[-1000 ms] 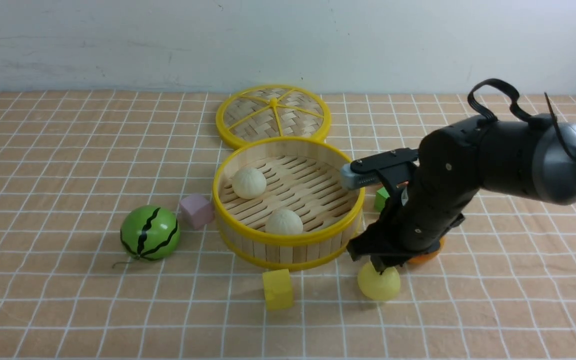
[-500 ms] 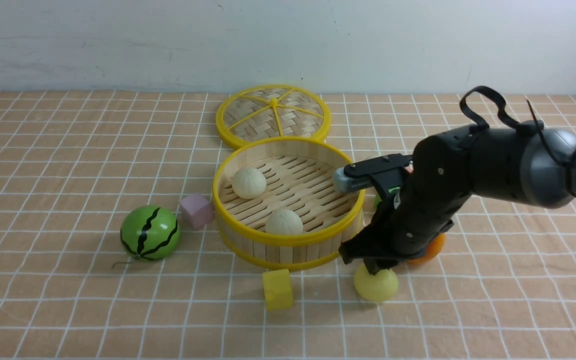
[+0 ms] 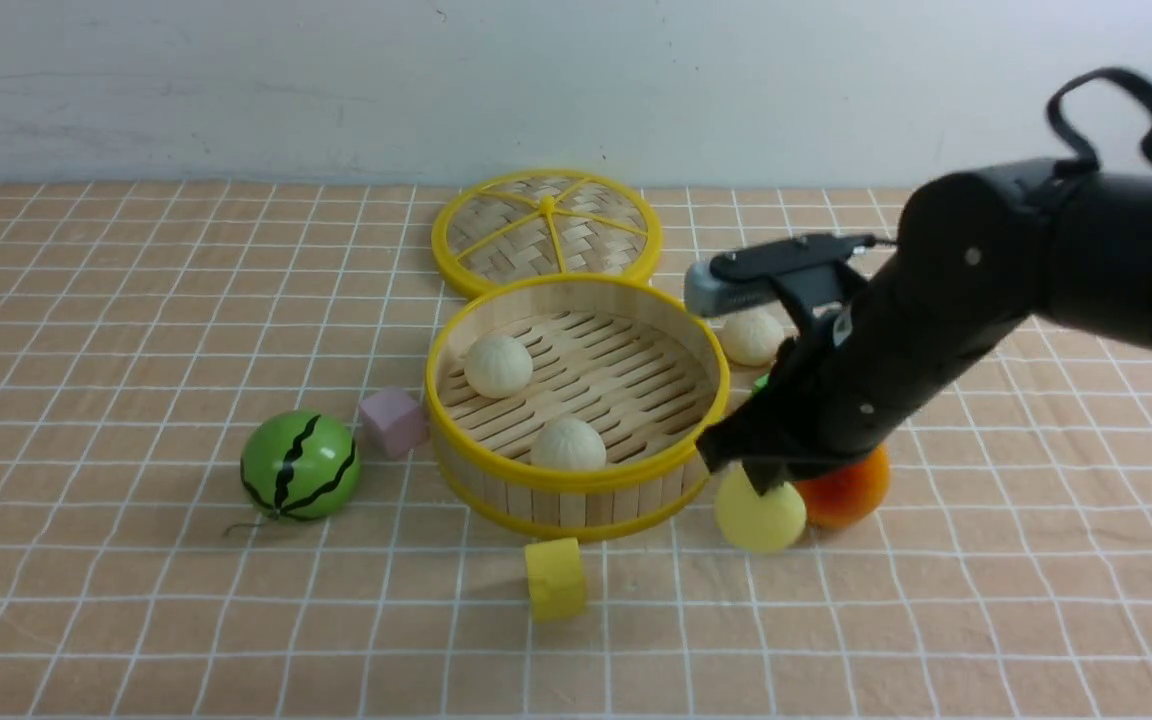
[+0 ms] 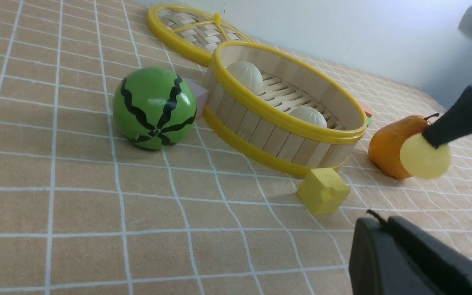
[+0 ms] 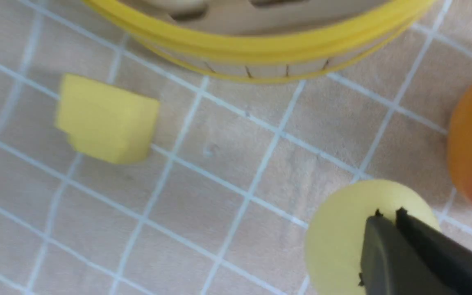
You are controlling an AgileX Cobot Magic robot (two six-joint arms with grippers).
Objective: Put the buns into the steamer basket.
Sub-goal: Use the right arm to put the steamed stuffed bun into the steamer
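Note:
The steamer basket (image 3: 576,482) stands mid-table with two off-white buns (image 3: 498,365) (image 3: 568,444) inside. A third off-white bun (image 3: 753,337) lies on the table behind the basket's right side. My right gripper (image 3: 762,482) is shut on the top of the pale yellow bun (image 3: 760,516) and holds it just above the table, by the basket's near-right wall. The right wrist view shows the shut tips (image 5: 388,215) pinching this bun (image 5: 338,237). My left gripper (image 4: 377,221) is shut and empty, low over the table; it is out of the front view.
The flat woven lid (image 3: 546,225) lies behind the basket. A green watermelon ball (image 3: 299,466) and a pink cube (image 3: 392,422) sit left of it. A yellow cube (image 3: 555,578) lies in front. An orange pear (image 3: 848,490) sits right beside the held bun.
My right gripper has risen with the yellow bun, lifting it off the table and slightly back. This uncovered the third off-white bun and more of the pear.

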